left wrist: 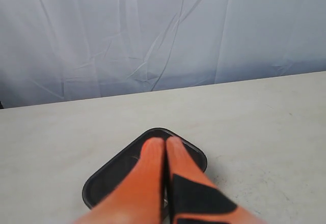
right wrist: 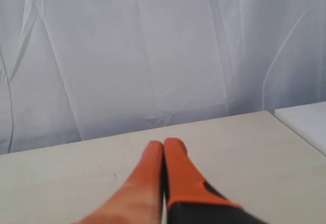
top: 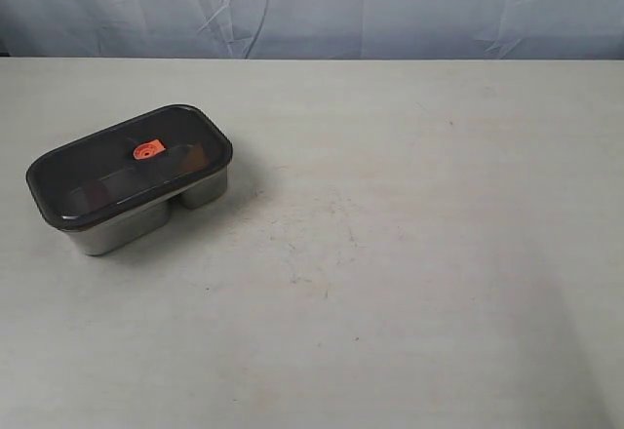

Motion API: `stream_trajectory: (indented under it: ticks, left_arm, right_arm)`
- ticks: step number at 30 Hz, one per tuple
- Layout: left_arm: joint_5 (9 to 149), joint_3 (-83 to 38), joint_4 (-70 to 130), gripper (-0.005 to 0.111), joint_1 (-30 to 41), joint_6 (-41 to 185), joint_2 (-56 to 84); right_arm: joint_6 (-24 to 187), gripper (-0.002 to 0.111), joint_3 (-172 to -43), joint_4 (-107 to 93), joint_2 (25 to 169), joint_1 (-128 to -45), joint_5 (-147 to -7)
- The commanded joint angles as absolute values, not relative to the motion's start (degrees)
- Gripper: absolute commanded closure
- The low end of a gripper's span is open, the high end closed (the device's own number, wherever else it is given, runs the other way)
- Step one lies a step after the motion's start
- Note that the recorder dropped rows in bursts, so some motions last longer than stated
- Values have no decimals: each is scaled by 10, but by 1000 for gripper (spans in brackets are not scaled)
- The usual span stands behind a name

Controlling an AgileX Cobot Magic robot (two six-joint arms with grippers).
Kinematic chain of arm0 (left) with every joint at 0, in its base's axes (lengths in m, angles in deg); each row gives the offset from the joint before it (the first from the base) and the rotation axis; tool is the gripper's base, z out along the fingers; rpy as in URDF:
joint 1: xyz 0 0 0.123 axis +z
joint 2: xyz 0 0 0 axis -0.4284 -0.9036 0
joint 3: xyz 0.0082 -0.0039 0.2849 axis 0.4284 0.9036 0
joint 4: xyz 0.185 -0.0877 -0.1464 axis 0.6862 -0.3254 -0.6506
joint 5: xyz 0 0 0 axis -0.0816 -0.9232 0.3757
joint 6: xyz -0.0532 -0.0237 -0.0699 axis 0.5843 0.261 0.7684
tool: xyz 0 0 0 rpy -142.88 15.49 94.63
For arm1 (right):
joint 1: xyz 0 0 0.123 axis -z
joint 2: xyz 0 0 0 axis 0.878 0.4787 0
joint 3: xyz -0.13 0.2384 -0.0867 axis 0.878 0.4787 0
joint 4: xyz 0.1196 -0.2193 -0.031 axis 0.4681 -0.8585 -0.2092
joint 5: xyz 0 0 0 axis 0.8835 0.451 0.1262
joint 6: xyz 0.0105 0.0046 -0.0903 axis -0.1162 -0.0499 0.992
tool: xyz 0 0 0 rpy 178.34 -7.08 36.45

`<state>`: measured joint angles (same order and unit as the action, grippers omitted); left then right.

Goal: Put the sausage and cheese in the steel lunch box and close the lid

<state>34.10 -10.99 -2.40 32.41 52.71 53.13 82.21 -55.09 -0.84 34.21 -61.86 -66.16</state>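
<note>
The steel lunch box (top: 146, 229) stands at the left of the table with the dark lid (top: 117, 171) seated on top, its orange valve tab (top: 148, 150) in the middle. Through the lid only dim shapes show; the sausage and the cheese cannot be made out. Neither arm appears in the exterior view. In the left wrist view my left gripper (left wrist: 166, 141) is shut, its orange fingers pressed together above the lid (left wrist: 117, 170) and holding nothing. My right gripper (right wrist: 163, 143) is shut too, over bare table and away from the box.
A wrinkled pale blue-white curtain (top: 312, 5) hangs behind the table's far edge. A white surface (right wrist: 305, 124) lies beyond the table's edge in the right wrist view. The beige tabletop (top: 409, 253) stretches to the right of the box.
</note>
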Motion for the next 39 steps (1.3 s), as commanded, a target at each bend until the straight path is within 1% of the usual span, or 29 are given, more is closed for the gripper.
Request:
stream_trajectory:
  ticks: [1,5,9,13,16,25,28,30,36,39]
  left_arm:
    - [344,-107,-24,107,321,531,535]
    - [344,-107,-24,107,321,531,535]
    - [344,-107,-23,107,321,531,535]
    - [344,-107,-23,107,321,531,535]
    - [344,-107,-23,107,321,531,535]
    - [344,-107,-23,107,321,531,535]
    - [346,-107,-8,107,294,531,535]
    - [343,-107,-5,107,287,531,535]
    - [343,-107,0,107,288,531,535]
    - [368,-97,-1,107,288,531,531]
  right_arm:
    - [827,109,-539,-11,338,-615,-638]
    - [837,109,-505,-29,328,-615,-649]
    - [833,109,-469,-43,283,-614,-649]
    - [775,109,-426,-84,255,-614,-633]
    - [772,109,-426,-82,255,-614,-598]
    - [772,109,-426,-80,255,-614,-597]
    - [772,109,-426,-84,255,-614,-597]
    - [772,109,-426,-84,255,-614,-597]
    - [772,109,-426,-84,255,-614,-597]
    - [772,109,-426,-84,255,-614,-597]
